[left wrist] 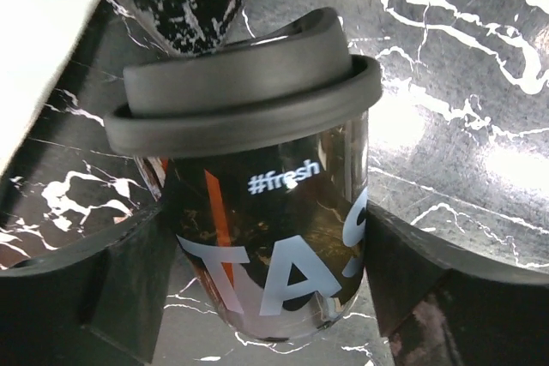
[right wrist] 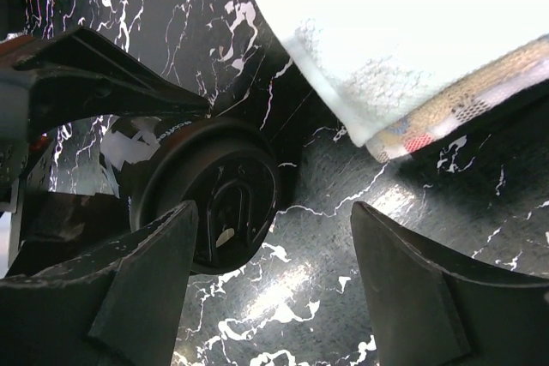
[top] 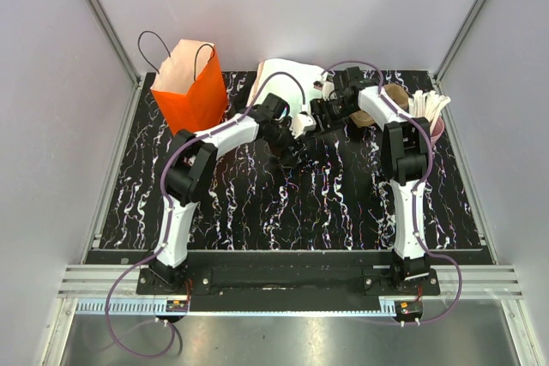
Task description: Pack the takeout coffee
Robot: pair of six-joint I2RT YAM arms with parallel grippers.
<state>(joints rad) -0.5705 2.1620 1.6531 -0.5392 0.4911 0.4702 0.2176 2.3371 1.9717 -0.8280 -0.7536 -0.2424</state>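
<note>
The takeout coffee (left wrist: 274,237) is a glossy black cup with white lettering and a matte black lid (left wrist: 244,92). It fills the left wrist view, tilted over the marbled table. My left gripper (left wrist: 266,216) is closing with a finger on each side of the cup's body. In the right wrist view the lid's top face (right wrist: 219,203) shows low at the left, beside the left fingertip. My right gripper (right wrist: 273,212) stands open with the lid partly in view between its fingers. From above, both grippers meet at the back centre: left gripper (top: 294,137), right gripper (top: 323,115).
An orange paper bag (top: 190,87) with black handles stands open at the back left. A white towel (top: 287,79) lies behind the grippers, its edge (right wrist: 386,57) close above my right fingers. A pink cup of white sticks (top: 429,113) and a brown paper piece (top: 391,96) sit back right.
</note>
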